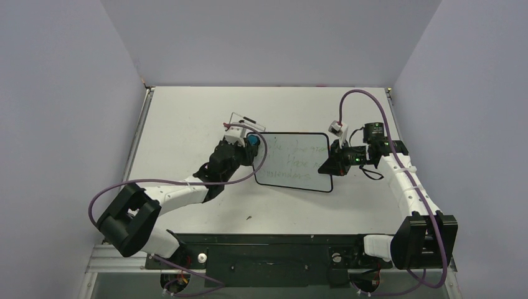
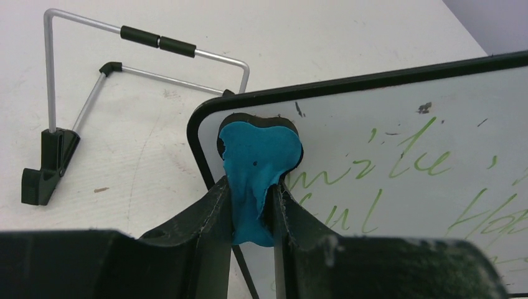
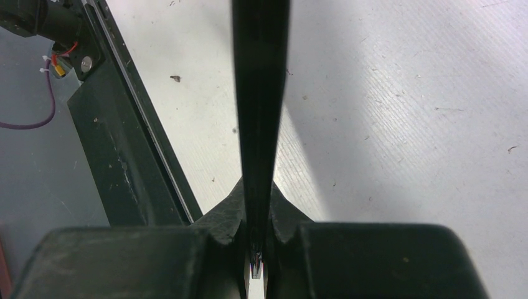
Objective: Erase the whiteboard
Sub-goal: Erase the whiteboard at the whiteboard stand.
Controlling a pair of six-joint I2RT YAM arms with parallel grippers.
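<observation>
- Whiteboard is over mid-table, with green writing covering it. The right gripper is clamped on its right edge.
- Left gripper pinches the blue eraser, which is pressed at the board's top-left corner.
- Risk: wiping pressure may pivot the board in that thin edge grip, or the squashed eraser may slip free.

Lighting even, diffuse, from overhead. Table bright, slightly washed out in the top view; soft shadows beneath left arm and right arm. Right wrist view: whiteboard edge throws a broad grey shadow rightward. Wrist-view foregrounds dark, soft; green handwriting sharp.
</observation>
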